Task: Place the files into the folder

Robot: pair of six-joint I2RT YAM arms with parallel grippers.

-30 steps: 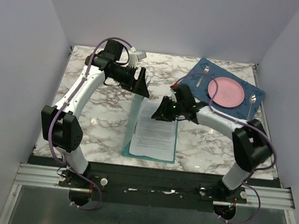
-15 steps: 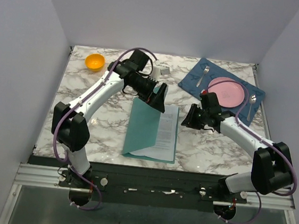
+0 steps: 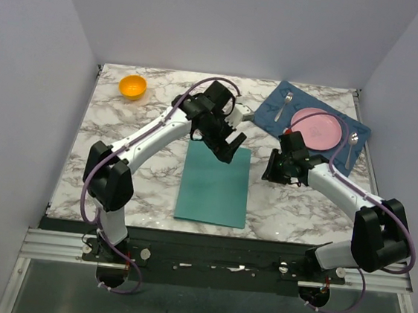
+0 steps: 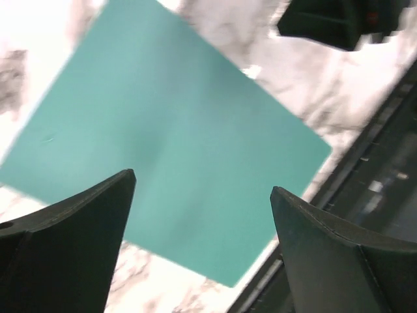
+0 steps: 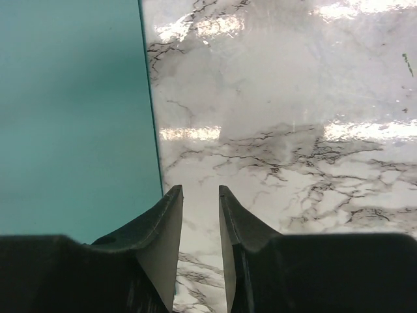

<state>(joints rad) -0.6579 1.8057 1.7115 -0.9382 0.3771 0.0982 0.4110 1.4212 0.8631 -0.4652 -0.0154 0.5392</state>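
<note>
The teal folder (image 3: 213, 190) lies shut and flat on the marble table, near the front middle. It also shows in the left wrist view (image 4: 169, 143) and the right wrist view (image 5: 71, 117). The files are hidden; no white paper shows. My left gripper (image 3: 227, 146) hovers over the folder's far edge, open wide and empty (image 4: 202, 179). My right gripper (image 3: 271, 167) is just right of the folder's right edge, over bare marble, its jaws a narrow gap apart with nothing between them (image 5: 201, 189).
A dark blue placemat (image 3: 272, 112) at the back right holds a pink plate (image 3: 316, 128), a fork (image 3: 287, 103) and a spoon (image 3: 353, 142). An orange bowl (image 3: 133, 86) sits at the back left. The table's front edge runs just below the folder.
The folder's cover, held up by my left gripper over the printed sheets, has come down and been let go; the folder now lies shut. My right gripper has drawn back to the right.
</note>
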